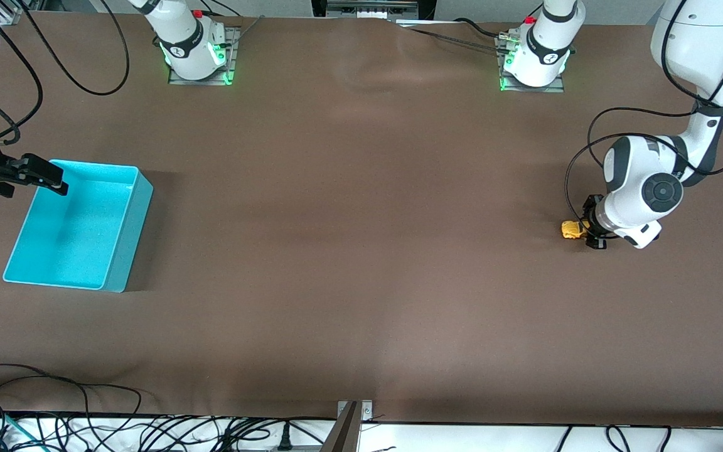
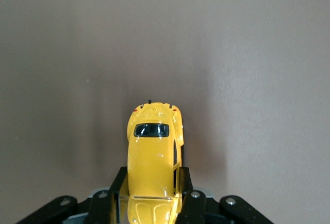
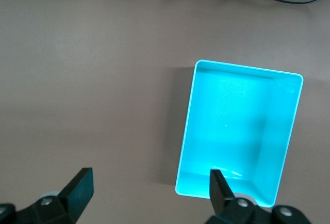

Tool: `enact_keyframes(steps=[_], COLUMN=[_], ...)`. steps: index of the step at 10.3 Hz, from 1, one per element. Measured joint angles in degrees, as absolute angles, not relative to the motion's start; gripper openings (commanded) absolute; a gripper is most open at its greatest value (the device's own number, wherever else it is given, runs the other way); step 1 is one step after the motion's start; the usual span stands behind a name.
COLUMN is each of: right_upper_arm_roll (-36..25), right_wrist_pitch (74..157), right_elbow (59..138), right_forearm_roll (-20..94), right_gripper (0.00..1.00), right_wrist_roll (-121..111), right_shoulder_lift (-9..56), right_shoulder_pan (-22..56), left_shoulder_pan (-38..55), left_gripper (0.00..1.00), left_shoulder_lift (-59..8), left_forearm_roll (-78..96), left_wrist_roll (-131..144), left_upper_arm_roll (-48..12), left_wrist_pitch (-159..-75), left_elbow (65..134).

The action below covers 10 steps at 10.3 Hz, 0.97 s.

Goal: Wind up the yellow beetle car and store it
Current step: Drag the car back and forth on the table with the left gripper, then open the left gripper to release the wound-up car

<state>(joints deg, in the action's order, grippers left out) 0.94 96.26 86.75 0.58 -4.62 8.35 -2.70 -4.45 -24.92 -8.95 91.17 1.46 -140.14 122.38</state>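
Note:
The yellow beetle car [image 1: 571,230] [image 2: 153,157] is down at the brown table toward the left arm's end, its front half clamped between the black fingers [image 2: 185,180] of my left gripper [image 1: 585,231] [image 2: 153,182], which is shut on it. The car's dark rear window faces the wrist camera. My right gripper [image 1: 44,176] [image 3: 149,182] hangs open over the edge of the turquoise bin [image 1: 124,220] [image 3: 193,126], with nothing between its fingers. The bin holds nothing.
Brown cloth [image 1: 361,251] covers the table. Both arm bases [image 1: 195,53] [image 1: 537,59] stand along the table edge farthest from the front camera. Loose black cables [image 1: 85,420] lie along the edge nearest it.

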Motion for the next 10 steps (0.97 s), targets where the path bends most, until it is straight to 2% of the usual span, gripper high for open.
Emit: enact_keyframes(steps=[5, 6, 7, 8, 9, 10], right_upper_arm_roll=[0.94, 0.94, 0.94, 0.94, 0.94, 0.94], right_wrist_pitch=[96.26, 96.26, 96.26, 96.26, 96.26, 96.26], right_elbow=[86.75, 86.75, 86.75, 86.75, 86.75, 86.75], right_forearm_roll=[0.58, 0.58, 0.58, 0.58, 0.58, 0.59], right_gripper=[1.00, 1.00, 1.00, 1.00, 1.00, 1.00], right_wrist_roll=[-4.62, -4.62, -4.62, -4.62, -4.62, -4.62], right_shoulder_lift=[8.35, 8.35, 8.35, 8.35, 8.35, 8.35], right_shoulder_pan=[-2.70, -2.70, -2.70, -2.70, -2.70, -2.70], left_shoulder_pan=[-5.26, -5.27, -5.27, -5.28, -5.33, -5.40], left_gripper=[0.00, 0.10, 0.53, 0.69, 0.80, 0.84], left_shoulder_lift=[-25.70, -25.71, -25.72, -25.75, -26.39, -27.15], left_forearm_roll=[-8.96, -8.96, -8.96, -8.96, -8.98, -8.99], left_wrist_roll=[89.52, 89.52, 89.52, 89.52, 89.52, 89.52], left_upper_arm_roll=[2.37, 2.37, 2.37, 2.37, 2.49, 2.62], left_wrist_pitch=[-139.99, -139.97, -139.97, -140.01, -140.77, -141.43], left_elbow=[121.10, 121.08, 121.08, 121.05, 120.68, 120.08])
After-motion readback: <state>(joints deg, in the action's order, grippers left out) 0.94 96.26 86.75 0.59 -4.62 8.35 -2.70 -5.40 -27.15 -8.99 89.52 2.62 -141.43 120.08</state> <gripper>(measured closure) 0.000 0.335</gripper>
